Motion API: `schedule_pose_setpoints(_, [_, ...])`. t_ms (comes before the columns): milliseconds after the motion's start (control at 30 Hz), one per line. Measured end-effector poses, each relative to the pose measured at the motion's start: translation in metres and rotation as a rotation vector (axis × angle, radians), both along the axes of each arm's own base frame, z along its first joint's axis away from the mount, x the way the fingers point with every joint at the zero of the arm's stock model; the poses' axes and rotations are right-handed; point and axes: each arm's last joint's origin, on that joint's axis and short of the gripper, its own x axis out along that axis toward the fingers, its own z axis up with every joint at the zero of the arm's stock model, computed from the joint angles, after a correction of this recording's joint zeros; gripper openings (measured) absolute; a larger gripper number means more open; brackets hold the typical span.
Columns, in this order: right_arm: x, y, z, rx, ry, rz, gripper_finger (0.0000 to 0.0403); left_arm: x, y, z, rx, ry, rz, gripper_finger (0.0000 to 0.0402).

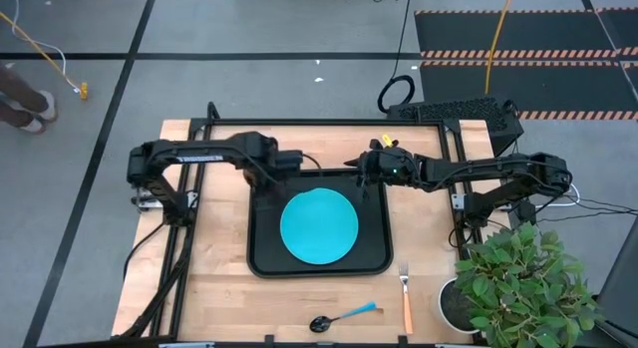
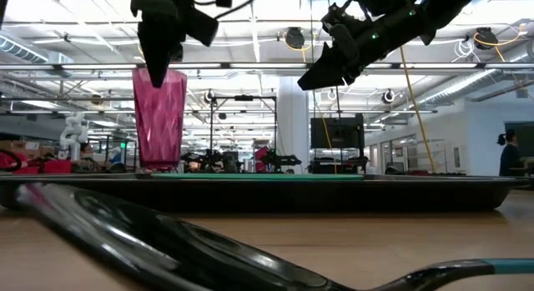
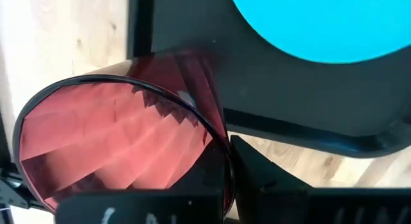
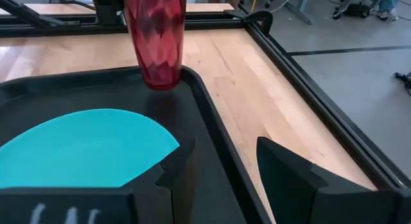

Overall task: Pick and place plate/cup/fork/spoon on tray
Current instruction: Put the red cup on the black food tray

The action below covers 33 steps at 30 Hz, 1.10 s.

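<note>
Wood table [image 1: 214, 278] under us, big open workshop behind it. Our left gripper [image 2: 158, 53] pinches the cup [image 2: 158, 116] upright at the tray's [image 1: 374, 258] 11 o'clock corner, its base right at the rim. Plate [image 1: 319, 225] sits mid-tray. Our right gripper [image 4: 218, 169] hovers spread at 1 o'clock. Spoon [image 1: 344, 316] and fork [image 1: 407, 298] lie off-tray at 6 and 4, bare wood around them.

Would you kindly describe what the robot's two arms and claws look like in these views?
Both arms are dark, nearly black, built of slim jointed segments. The left arm carries pale lettering along one link. The right arm shows small green lights and a yellow fitting near its wrist, with cables at its base. The right claw has two flat, angular black fingers, and white markings show on its body.
</note>
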Motion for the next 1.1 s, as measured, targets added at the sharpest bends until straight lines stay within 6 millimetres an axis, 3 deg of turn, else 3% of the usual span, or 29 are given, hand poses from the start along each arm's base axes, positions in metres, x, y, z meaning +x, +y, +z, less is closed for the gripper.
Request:
schedule_pose_setpoints(233, [0.000, 0.000, 0.000, -0.004, 0.002, 0.002, 0.0150, 0.013, 0.003, -0.017, -0.008, 0.043, -0.051, 0.0014])
schedule_pose_setpoints(433, [0.000, 0.000, 0.000, -0.004, 0.002, 0.002, 0.0150, 0.018, 0.004, -0.020, -0.003, 0.014, -0.062, 0.0009])
schedule_pose_setpoints(733, [-0.001, 0.000, -0.002, 0.002, 0.023, 0.001, 0.0150, 0.017, 0.004, -0.020, 0.013, 0.022, -0.042, 0.0072])
schedule_pose_setpoints(1100, [-0.001, 0.000, -0.002, 0.012, 0.024, -0.003, 0.0150, 0.009, 0.005, -0.012, 0.065, 0.038, -0.027, 0.0122])
